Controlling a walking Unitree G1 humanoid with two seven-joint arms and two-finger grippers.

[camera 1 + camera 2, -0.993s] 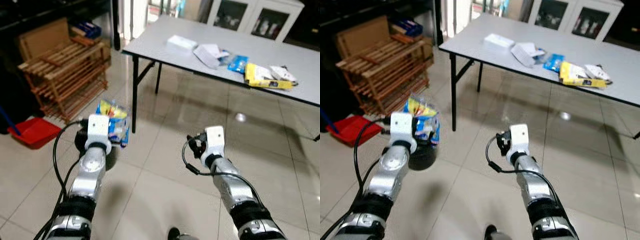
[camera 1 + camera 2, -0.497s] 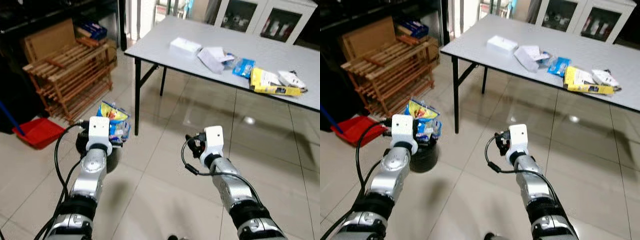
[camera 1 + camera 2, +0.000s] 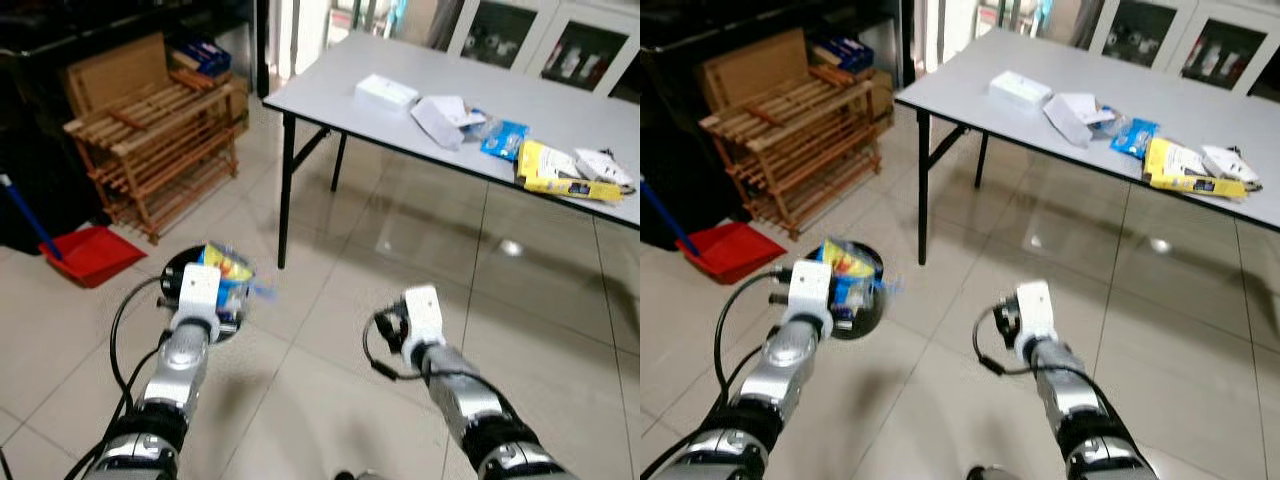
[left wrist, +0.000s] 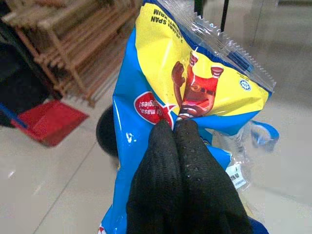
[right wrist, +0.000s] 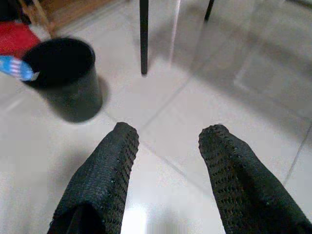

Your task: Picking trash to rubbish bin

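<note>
The snack packet (image 4: 195,92), blue and yellow, hangs from my left pincer (image 4: 179,127), whose black fingers are pressed together on a fold near the packet's middle. I am holding it out at about ten o'clock from my chest, short of the black rubbish bin (image 3: 862,300) on the floor tiles, so that letting go now would drop it on the floor in front of the bin. From the head cameras the packet covers most of the bin's mouth; I judge it is higher than the rim and not yet inside, though I cannot tell how high. The pinch in the middle leaves both ends free and floppy, which is why a corner trails off toward the right.

My right pincer (image 5: 168,141) has hold of nothing; its two fingers stand well apart and point at bare floor, with the bin near, at about ten o'clock in front of it. I keep that arm low at one o'clock, clear of the drop.

Further off at one o'clock, the grey surface (image 3: 330,85) carries more litter: a white box (image 3: 385,93), crumpled paper (image 3: 445,112), a blue wrapper (image 3: 503,139) and a yellow packet (image 3: 555,172). A red dustpan (image 3: 90,252) lies beside a wooden rack (image 3: 150,130) at ten o'clock.
</note>
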